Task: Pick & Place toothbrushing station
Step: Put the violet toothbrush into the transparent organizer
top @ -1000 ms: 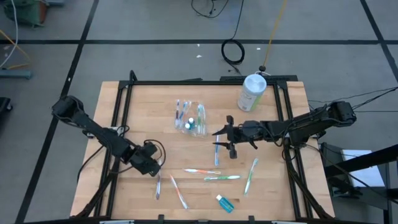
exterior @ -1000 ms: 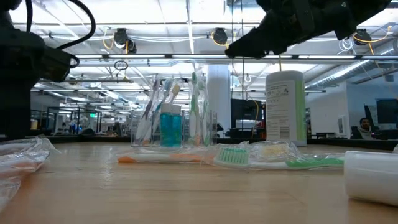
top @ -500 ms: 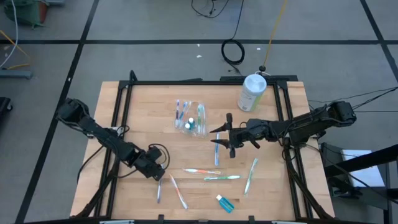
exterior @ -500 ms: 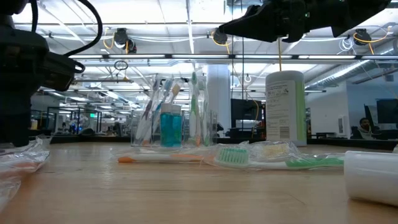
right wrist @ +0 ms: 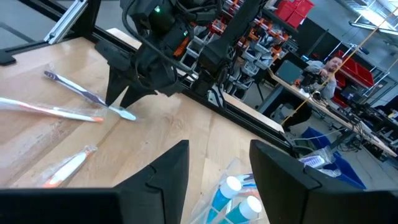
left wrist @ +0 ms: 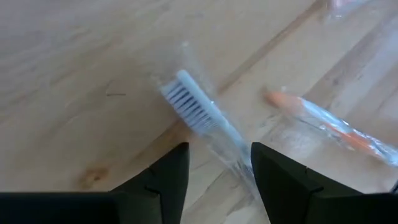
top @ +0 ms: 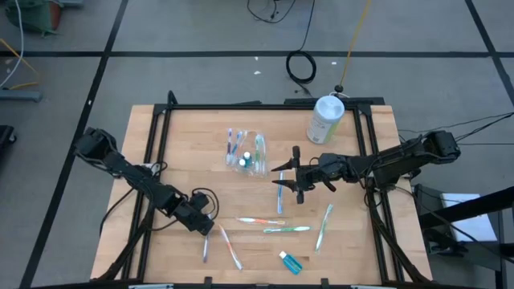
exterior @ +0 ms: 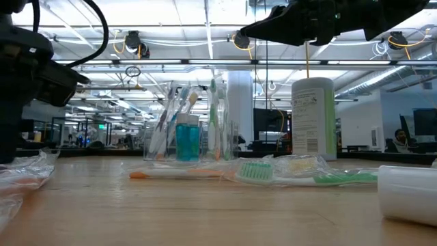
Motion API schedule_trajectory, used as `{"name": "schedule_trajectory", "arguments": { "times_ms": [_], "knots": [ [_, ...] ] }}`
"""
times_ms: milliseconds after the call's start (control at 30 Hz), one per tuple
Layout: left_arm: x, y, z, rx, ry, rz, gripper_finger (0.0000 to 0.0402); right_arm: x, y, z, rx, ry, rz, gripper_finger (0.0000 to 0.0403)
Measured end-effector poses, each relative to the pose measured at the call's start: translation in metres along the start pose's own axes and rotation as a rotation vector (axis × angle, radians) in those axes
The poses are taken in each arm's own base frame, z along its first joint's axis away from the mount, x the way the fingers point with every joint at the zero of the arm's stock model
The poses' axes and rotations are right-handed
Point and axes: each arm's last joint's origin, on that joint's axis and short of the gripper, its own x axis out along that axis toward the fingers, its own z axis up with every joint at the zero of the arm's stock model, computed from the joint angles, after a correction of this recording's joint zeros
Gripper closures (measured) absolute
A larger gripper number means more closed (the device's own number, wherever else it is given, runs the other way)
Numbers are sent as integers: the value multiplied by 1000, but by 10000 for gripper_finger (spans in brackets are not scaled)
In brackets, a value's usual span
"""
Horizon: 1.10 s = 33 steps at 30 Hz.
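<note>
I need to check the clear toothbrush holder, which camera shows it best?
The low view: the toothbrushing station stands upright, brushes and a blue bottle inside. The high view shows it small from above; the right wrist view catches one corner; the left wrist view misses it.

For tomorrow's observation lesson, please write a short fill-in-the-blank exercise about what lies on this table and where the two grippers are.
1. The left gripper hangs with open fingers over a wrapped toothbrush whose bristles are ____.
2. The tall canister with the white lid stands near the table's far ____ corner in the high view.
3. The clear toothbrushing station already holds small bottles with ____ liquid.
4. The right gripper is ____, holding nothing.

Missing words: white; right; blue; open
</note>
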Motion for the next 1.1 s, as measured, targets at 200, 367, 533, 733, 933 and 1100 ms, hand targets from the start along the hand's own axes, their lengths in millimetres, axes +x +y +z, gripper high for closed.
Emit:
{"name": "schedule_trajectory", "arguments": {
  "times_ms": [200,367,533,733,933,1100],
  "knots": [
    [7,-2,2,28,-31,-10,223,0,0,0,21,0,0,242],
    [7,0,2,82,-39,14,238,0,0,0,76,1,1,242],
    [8,2,5,151,-41,29,297,0,0,0,98,1,1,242],
    [7,3,13,226,-45,32,375,0,0,0,99,2,1,243],
    [-4,5,27,329,-125,36,386,0,0,0,99,3,2,243],
    [-32,3,37,398,-235,-8,394,0,0,0,132,3,2,243]
  ]
}}
